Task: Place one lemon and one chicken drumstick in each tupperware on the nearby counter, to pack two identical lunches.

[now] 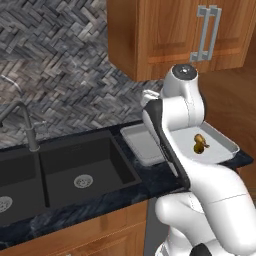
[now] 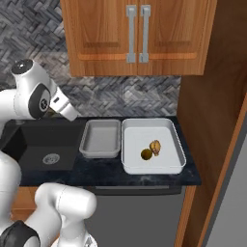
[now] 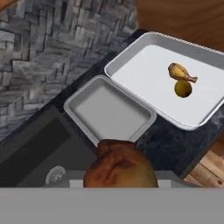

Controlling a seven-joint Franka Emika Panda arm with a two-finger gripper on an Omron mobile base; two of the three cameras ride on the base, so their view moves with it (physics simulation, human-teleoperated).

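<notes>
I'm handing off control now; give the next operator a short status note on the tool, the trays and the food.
Tool: shut on a chicken drumstick, held above the counter near the sink.
Larger tupperware: already holds one lemon and one drumstick. Done.
Smaller tupperware: nothing in it yet.
Left: set the held drumstick in the smaller tupperware, then fetch a lemon for it.

A black sink basin (image 1: pixel 85 170) with a tap (image 1: pixel 27 127) lies left; wooden cabinets (image 2: pixel 137 36) hang above a herringbone tiled wall (image 1: pixel 60 65).
</notes>
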